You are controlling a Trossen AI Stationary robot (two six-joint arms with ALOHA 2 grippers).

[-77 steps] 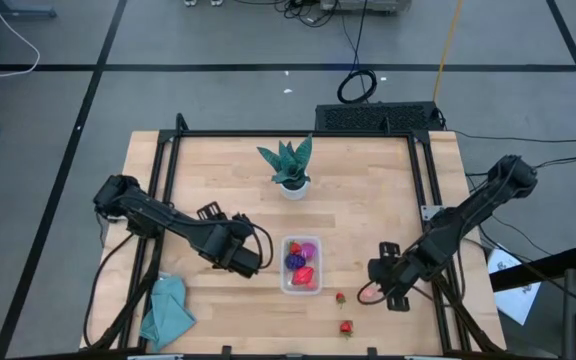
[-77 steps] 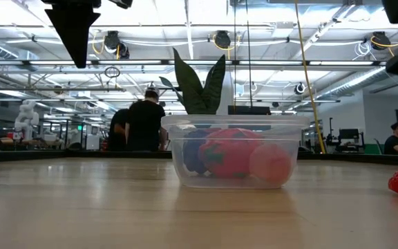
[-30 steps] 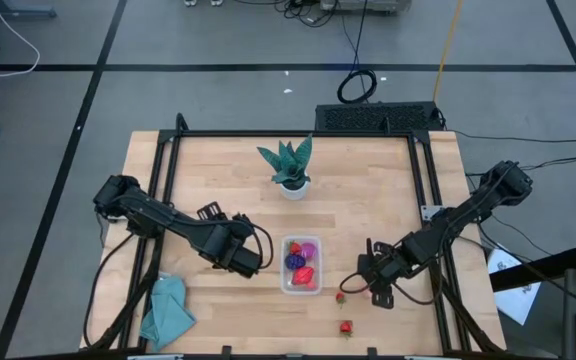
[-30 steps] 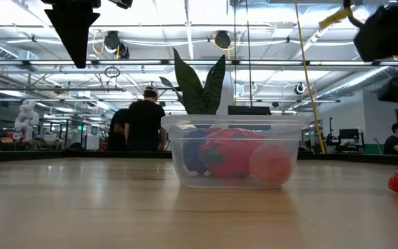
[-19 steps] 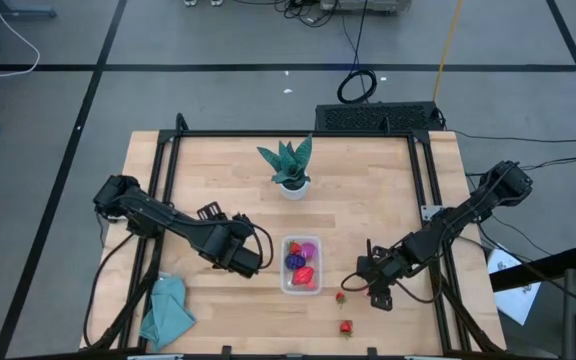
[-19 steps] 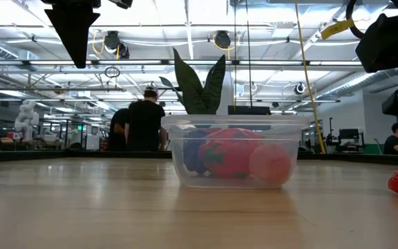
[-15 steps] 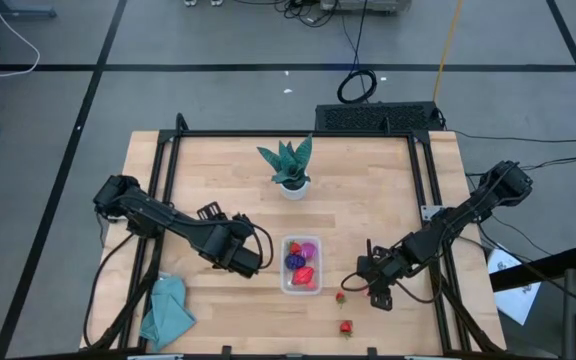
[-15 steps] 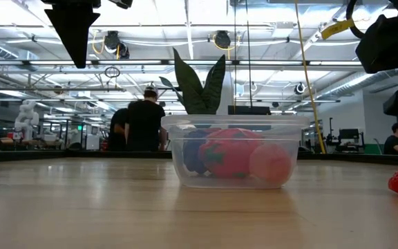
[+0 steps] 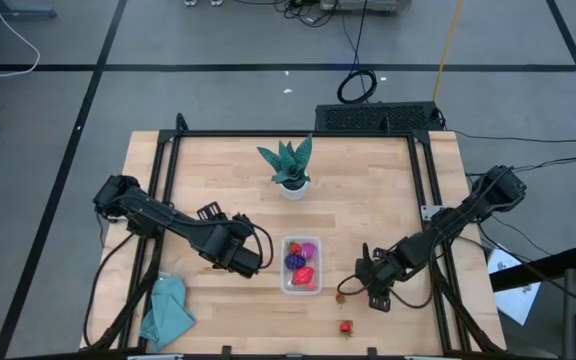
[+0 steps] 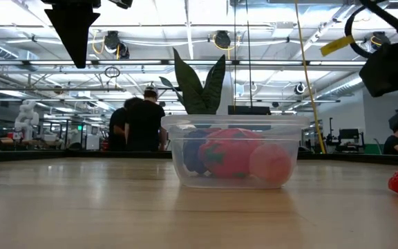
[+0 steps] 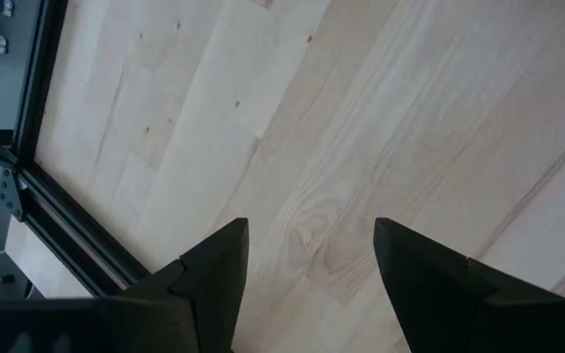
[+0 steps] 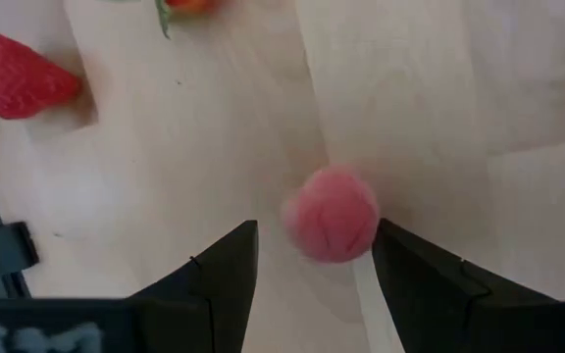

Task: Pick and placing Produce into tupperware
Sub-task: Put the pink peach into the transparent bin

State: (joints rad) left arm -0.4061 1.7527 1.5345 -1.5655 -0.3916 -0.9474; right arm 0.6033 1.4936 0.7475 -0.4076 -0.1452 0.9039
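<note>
Pink and round, the ball-shaped toy fruit (image 12: 333,214) sits on the wood just ahead of my right jaws (image 12: 315,257), which stand parted and empty. Being round, it could roll off if one finger touches it first, so I judge I should straddle it evenly before I clench. Two strawberries lie close by: one (image 9: 340,297) just beside my right jaws and one (image 9: 346,327) nearer the front edge of the table (image 9: 368,200); a wide sweep could knock either away. The tupperware (image 9: 300,264), left of my right jaws, already holds several fruits. My left jaws (image 11: 307,260) wait parted and empty just left of it, over bare wood. The potted plant (image 9: 289,167) and teal cloth (image 9: 168,308) stand well clear.
</note>
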